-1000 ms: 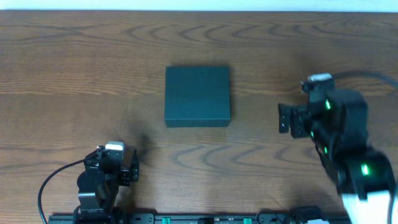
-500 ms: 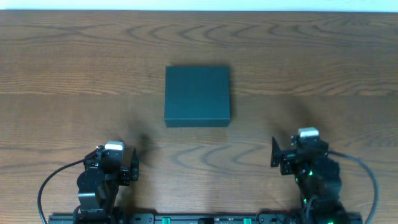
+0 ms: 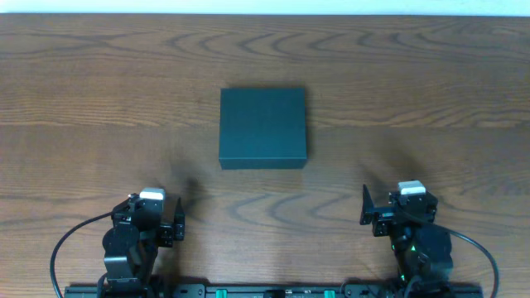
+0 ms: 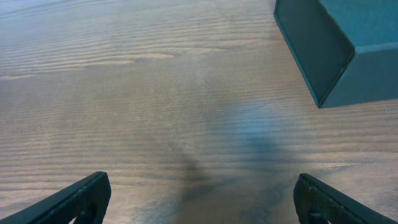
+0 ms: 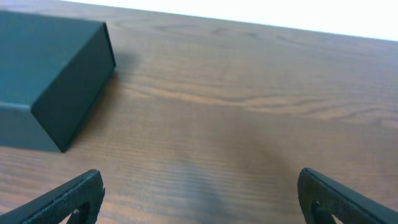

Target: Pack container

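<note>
Since a second ago the right arm has drawn back from the right-hand middle of the surface (image 3: 83,99) to its near edge. The right fingers (image 3: 398,213) now sit level with the left fingers (image 3: 153,219), which have not moved. The box (image 3: 262,128) has also stayed where it was.

Both pairs of fingers stand wide apart and grip nothing, with only wood grain showing between them. The box is shut and lies flat on the surface, well apart from both pairs. It is ahead and to the right of the left fingers, and ahead and to the left of the right fingers. The left wrist view shows one corner of it at upper right, and the right wrist view shows another corner at upper left.
</note>
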{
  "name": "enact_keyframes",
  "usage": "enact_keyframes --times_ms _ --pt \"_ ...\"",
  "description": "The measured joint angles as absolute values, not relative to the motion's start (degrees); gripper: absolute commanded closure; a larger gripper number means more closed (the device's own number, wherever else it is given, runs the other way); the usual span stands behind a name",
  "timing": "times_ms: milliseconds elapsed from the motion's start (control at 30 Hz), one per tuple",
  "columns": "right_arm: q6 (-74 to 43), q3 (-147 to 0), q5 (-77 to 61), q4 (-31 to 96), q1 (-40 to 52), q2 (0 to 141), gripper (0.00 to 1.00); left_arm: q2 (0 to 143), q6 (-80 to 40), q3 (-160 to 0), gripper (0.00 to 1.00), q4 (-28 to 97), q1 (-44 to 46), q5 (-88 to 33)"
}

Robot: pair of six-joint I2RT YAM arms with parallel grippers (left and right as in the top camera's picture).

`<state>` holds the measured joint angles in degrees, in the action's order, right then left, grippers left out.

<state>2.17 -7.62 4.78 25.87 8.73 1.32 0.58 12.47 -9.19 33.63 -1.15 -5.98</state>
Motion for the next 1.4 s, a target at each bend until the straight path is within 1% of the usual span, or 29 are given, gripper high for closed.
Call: enact_keyframes --times_ms 200,1400 --pt "2.17 -7.62 4.78 25.89 9.98 0.73 0.01 0.58 12.47 -9.19 0.05 33.65 -1.15 -5.98" --pt "2.17 -7.62 4.78 25.89 10.00 0.71 0.01 0.58 12.49 -9.19 0.05 33.65 -1.15 -5.98"
